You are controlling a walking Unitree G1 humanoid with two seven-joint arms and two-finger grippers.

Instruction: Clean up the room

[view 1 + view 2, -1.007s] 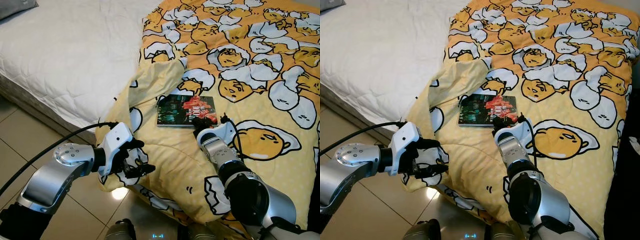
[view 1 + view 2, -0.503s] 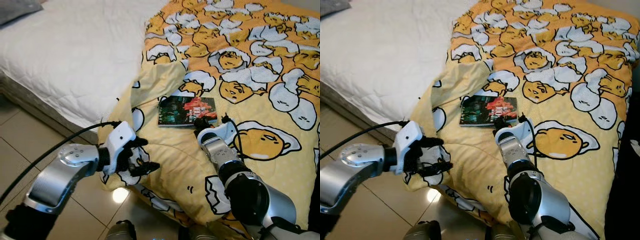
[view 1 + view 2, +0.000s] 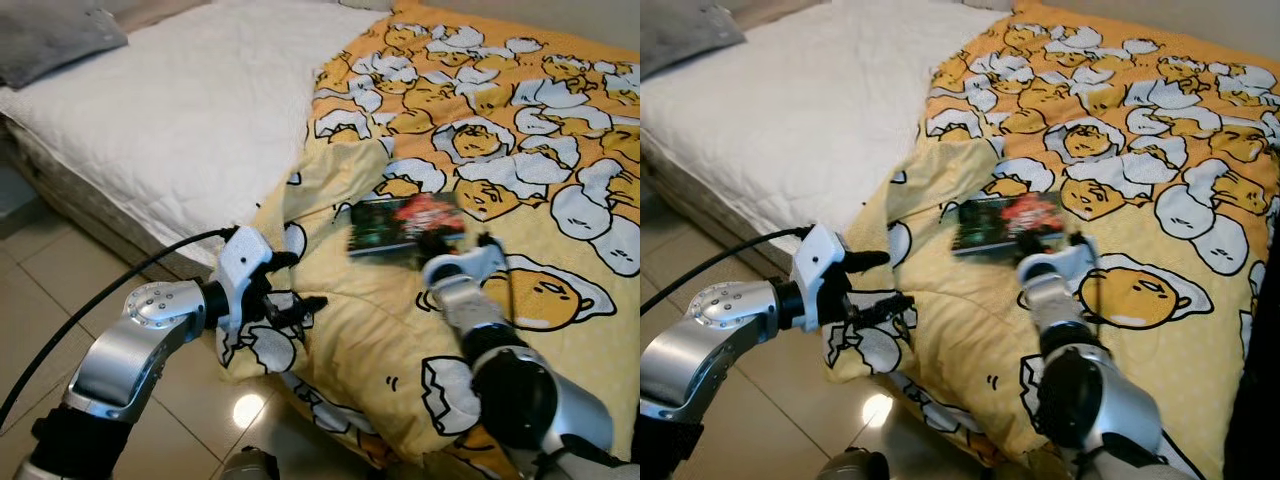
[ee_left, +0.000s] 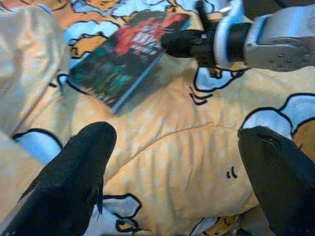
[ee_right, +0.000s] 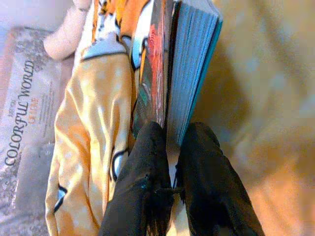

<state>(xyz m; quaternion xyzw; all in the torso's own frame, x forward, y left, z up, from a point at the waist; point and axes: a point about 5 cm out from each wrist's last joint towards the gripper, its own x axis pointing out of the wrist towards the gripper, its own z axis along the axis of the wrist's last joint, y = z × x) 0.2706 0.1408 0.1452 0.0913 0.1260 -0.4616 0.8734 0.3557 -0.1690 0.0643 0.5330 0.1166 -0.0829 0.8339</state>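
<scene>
A dark book [image 3: 400, 225] with a red and green cover is being lifted off the yellow egg-print blanket [image 3: 520, 130] that covers the bed. My right gripper [image 3: 437, 243] is at the book's near right corner. In the right wrist view its fingers [image 5: 147, 147] are shut on the book [image 5: 192, 73], pinching its edge by the page block. My left gripper [image 3: 297, 282] is open at the blanket's hanging front edge, low on the left. In the left wrist view its fingers [image 4: 83, 167] stand wide apart over folded blanket [image 4: 172, 162], with nothing held.
A bare white mattress [image 3: 180, 110] fills the left half of the bed, with a grey pillow [image 3: 50, 40] at the far left corner. Tiled floor [image 3: 40, 290] lies below the bed's edge. A black cable [image 3: 100, 295] trails from my left arm.
The camera has shifted, so the whole scene sits differently. My left gripper's fingers have spread wider and moved up from the blanket's bottom corner. The right gripper stays at the book's corner.
</scene>
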